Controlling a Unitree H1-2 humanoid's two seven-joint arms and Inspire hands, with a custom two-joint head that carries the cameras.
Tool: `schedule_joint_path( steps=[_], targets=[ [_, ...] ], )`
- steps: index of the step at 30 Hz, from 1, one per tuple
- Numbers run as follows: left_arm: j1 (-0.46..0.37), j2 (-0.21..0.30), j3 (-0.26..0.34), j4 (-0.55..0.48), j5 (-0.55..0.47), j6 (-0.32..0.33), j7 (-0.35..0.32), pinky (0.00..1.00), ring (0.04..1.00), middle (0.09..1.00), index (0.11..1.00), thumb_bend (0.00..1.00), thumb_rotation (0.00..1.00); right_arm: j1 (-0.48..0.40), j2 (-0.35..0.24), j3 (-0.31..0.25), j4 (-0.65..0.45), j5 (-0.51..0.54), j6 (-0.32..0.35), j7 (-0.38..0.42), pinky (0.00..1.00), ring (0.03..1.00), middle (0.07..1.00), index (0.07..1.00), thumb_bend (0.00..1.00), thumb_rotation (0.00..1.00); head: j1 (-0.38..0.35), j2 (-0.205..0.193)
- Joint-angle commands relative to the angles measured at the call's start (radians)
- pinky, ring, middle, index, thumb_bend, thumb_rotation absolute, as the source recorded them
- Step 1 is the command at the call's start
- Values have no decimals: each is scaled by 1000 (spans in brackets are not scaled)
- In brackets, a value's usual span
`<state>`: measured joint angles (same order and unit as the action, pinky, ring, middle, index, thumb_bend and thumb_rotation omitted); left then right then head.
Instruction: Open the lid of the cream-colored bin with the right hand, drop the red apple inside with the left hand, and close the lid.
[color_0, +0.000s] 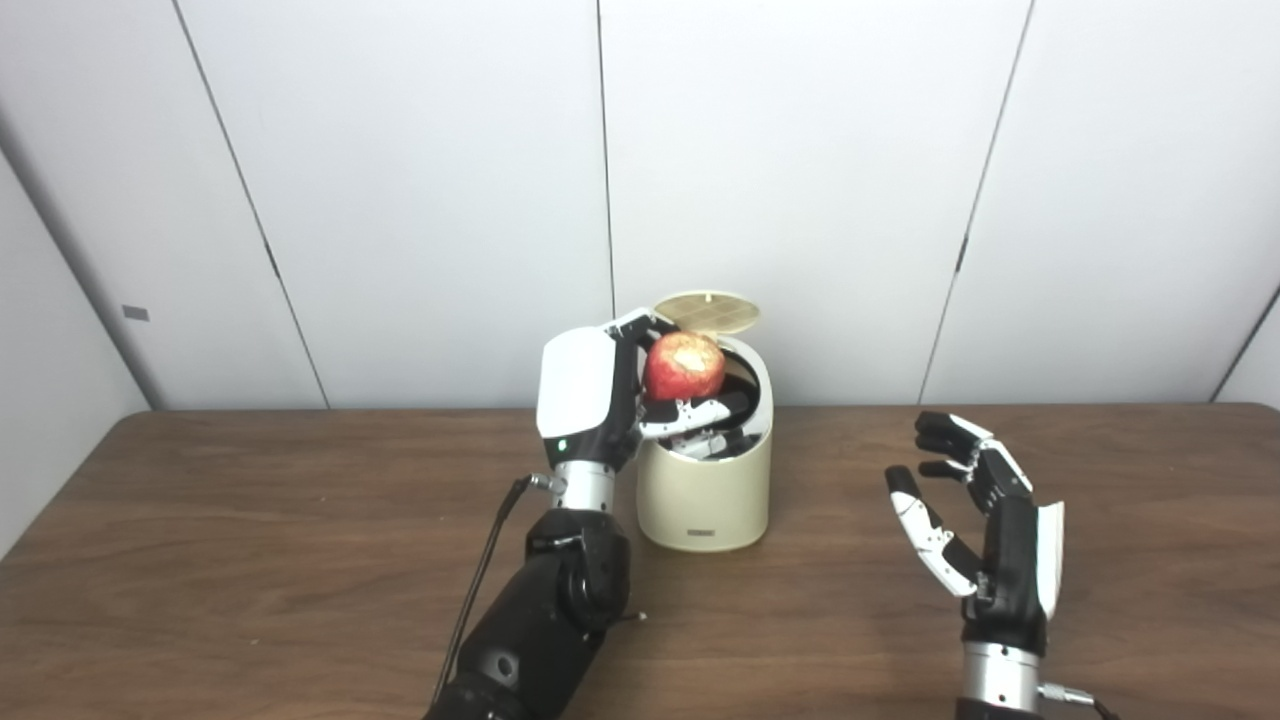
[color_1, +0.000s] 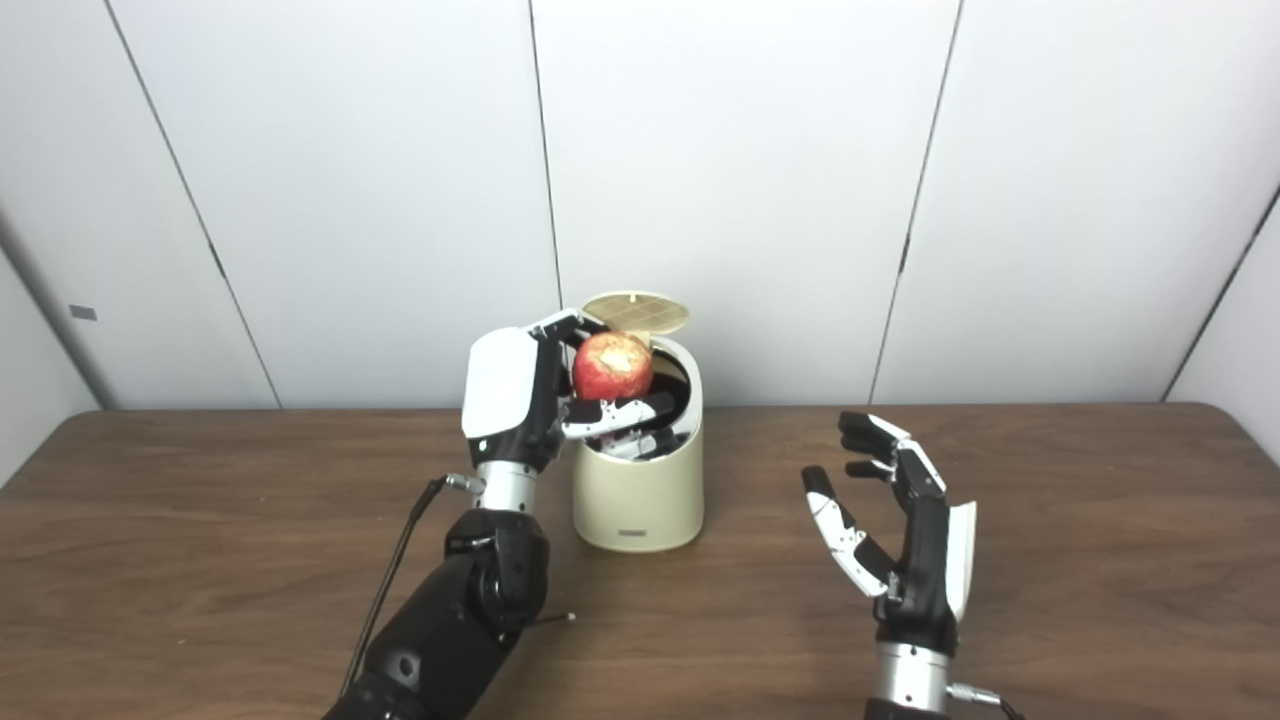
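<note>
The cream-colored bin (color_0: 705, 500) stands at the table's middle with its round lid (color_0: 706, 311) tipped up and back, leaving the mouth uncovered. My left hand (color_0: 600, 400) is raised beside the bin's left rim, shut on the red apple (color_0: 684, 366), which it holds right over the opening; its fingers reach across the mouth below the fruit. My right hand (color_0: 985, 520) hovers open above the table to the right of the bin, fingers spread, touching nothing.
The brown wooden table (color_0: 250, 560) stretches wide on both sides of the bin. White wall panels (color_0: 800, 150) stand just behind it. A black cable (color_0: 480, 580) runs along my left forearm.
</note>
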<state>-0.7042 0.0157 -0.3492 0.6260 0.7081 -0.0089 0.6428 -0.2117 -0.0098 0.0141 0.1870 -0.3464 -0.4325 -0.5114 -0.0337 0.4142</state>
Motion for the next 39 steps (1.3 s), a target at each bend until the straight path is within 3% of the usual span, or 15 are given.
schedule_joint_path(
  steps=[1, 6, 16, 28, 33, 39],
  targets=[
    [-13, -10, -10, 10, -6, 29, -80, 365, 441, 487, 521, 921, 173, 43, 21, 12, 71, -22, -33, -8, 565, 674, 691, 671, 254, 343, 0, 0],
    [-5, -9, -5, -5, -21, 29, -107, 422, 496, 531, 540, 1000, 249, 41, 16, 15, 75, -32, -34, -13, 562, 672, 690, 672, 254, 364, 2, -2],
    [11, 0, -10, -31, -15, 37, -137, 424, 510, 553, 564, 1000, 303, 42, 17, 12, 75, -39, -32, -11, 559, 664, 688, 672, 241, 334, 1, -1],
    [19, 4, -6, -56, -24, 34, -167, 510, 606, 642, 631, 1000, 344, 38, 14, 17, 79, -28, -36, -13, 561, 669, 688, 667, 245, 317, 1, 0],
    [21, 14, -19, -60, -18, 23, -182, 545, 656, 699, 690, 1000, 426, 35, 16, 13, 84, -49, -33, -21, 559, 665, 684, 668, 245, 330, 0, -1],
    [33, 15, -25, -90, -19, 28, -216, 589, 699, 738, 732, 1000, 446, 36, 17, 12, 83, -44, -33, -18, 561, 667, 686, 670, 246, 339, 0, -1]
  ],
)
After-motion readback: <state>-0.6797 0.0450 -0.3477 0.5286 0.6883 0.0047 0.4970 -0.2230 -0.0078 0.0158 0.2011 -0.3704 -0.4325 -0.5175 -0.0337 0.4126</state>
